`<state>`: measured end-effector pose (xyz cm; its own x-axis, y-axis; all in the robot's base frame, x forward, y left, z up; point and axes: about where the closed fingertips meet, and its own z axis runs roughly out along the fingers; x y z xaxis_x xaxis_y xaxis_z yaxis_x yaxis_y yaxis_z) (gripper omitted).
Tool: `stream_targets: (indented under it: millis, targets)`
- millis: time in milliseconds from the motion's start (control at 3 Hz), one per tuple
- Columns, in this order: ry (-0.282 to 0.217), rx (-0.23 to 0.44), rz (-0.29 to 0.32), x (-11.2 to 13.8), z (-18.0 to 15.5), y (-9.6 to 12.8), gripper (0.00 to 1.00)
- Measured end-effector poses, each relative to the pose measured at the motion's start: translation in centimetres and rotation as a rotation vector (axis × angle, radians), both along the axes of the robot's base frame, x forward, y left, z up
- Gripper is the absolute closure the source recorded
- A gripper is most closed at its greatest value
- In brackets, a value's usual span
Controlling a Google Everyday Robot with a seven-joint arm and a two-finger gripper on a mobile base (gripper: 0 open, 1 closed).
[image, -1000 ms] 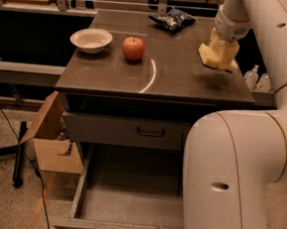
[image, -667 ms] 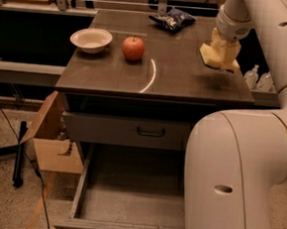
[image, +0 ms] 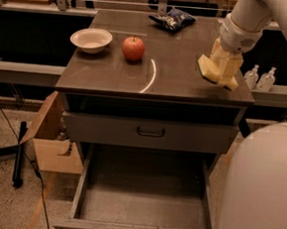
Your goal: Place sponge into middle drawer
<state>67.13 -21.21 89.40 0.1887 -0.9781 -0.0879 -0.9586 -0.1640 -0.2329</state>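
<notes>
My gripper (image: 222,63) hangs from the white arm over the right front part of the cabinet top. It is shut on the pale yellow sponge (image: 208,68), which it holds just above the top. The cream fingers partly cover the sponge. The middle drawer (image: 144,203) is pulled out wide open at the bottom of the view, below and to the left of the gripper. Its flat grey floor is bare.
A closed drawer front with a small dark handle (image: 150,132) sits above the open drawer. A red apple (image: 133,48), a white bowl (image: 91,39) and a chip bag (image: 172,18) lie on the cabinet top (image: 111,76). A cardboard box (image: 52,139) stands at the left, and my white body (image: 261,190) fills the lower right.
The gripper with the sponge has moved a little toward the front edge of the cabinet top. Nothing else has moved.
</notes>
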Motion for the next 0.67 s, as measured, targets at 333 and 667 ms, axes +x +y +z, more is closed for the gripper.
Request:
stream_targets:
  millis: [333, 667]
  targets:
    - [0.081, 0.049, -0.016, -3.9, -2.3, 1.5, 1.0]
    - [0.164, 0.068, -0.041, -8.2, -4.3, 2.2, 1.0]
